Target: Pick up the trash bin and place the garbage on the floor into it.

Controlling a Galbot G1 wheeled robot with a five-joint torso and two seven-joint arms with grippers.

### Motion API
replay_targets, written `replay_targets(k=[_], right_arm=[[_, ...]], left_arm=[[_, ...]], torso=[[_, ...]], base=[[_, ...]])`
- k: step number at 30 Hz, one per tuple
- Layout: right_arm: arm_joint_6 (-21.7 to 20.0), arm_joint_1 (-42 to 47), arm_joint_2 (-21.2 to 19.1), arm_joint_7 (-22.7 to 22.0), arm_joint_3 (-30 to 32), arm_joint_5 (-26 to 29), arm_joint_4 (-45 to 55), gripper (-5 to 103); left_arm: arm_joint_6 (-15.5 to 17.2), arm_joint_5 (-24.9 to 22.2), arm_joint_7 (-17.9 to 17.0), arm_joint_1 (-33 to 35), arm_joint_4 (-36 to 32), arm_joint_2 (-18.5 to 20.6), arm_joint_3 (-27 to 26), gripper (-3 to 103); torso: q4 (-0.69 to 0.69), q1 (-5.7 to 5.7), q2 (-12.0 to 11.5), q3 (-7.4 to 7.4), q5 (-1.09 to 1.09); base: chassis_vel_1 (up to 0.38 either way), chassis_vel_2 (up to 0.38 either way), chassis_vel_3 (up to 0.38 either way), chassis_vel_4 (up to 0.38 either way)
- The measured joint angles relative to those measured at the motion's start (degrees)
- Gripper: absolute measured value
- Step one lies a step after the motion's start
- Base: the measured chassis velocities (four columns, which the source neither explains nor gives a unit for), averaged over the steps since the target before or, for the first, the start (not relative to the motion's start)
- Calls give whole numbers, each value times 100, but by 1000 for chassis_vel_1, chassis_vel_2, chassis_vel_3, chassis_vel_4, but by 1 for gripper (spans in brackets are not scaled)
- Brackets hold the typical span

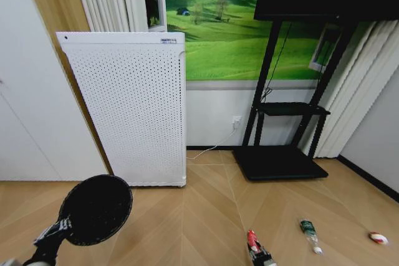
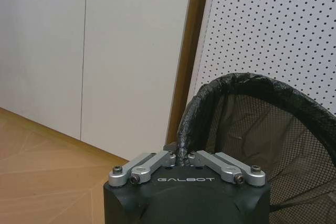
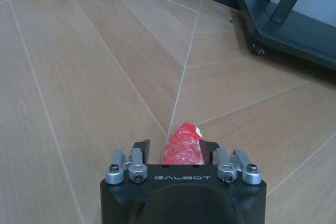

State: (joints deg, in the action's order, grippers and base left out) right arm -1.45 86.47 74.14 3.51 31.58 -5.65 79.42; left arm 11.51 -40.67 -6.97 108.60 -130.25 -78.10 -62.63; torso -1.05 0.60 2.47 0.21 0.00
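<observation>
The trash bin [image 1: 95, 209] — round, black, fine mesh with a thick wrapped rim — hangs off the floor at the lower left of the head view, in front of the white perforated air purifier [image 1: 128, 107]. The left gripper [image 2: 184, 157] is clamped narrow on that rim, and the bin's open mouth tilts toward the camera.

Three pieces of garbage lie on the pale herringbone wood floor [image 1: 187, 216], well apart in a loose row. The red crumpled wrapper [image 3: 182, 144] sits between the fingers of the right gripper [image 3: 181, 153], which stands wide around it; whether the pads touch it I cannot tell. Farther right lies a small clear-green bottle [image 1: 309, 233] on its side, then a white-and-red scrap [image 1: 378, 238] near the frame's edge.

Open floor stretches between bin and wrapper. Behind the litter stands a black metal stand [image 1: 280, 154] — flat base, slanted legs — against the wall.
</observation>
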Motion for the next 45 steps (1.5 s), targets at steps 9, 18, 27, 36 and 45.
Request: replay_targets(k=[9, 18, 27, 36, 45], right_arm=[[-173, -344, 18, -179, -160, 146, -534, 93], [-360, -433, -19, -113, -225, 523, -684, 93], [-382, -422, -4, -84, -285, 581, -665, 66], [-352, -483, 53, -366, -339, 591, -748, 33], [-155, -256, -17, -492, -144, 446, -230, 17]], left_arm=[[-3, 42, -26, 8, -1, -15, 9, 3], [-3, 41, -55, 14, -2, -12, 0, 3], [-15, 54, -60, 37, -11, -53, -2, 3], [-58, 43, -38, 102, -21, -76, -68, 3], [-63, 49, -28, 67, 30, -73, -34, 3]], torso=[[-1, 0, 0, 0, 0], [0, 0, 0, 0, 0], [0, 0, 0, 0, 0], [0, 0, 0, 0, 1], [-1, 0, 0, 0, -2]], base=[[0, 0, 0, 0], [0, 0, 0, 0], [0, 0, 0, 0], [0, 0, 0, 0], [0, 0, 0, 0]])
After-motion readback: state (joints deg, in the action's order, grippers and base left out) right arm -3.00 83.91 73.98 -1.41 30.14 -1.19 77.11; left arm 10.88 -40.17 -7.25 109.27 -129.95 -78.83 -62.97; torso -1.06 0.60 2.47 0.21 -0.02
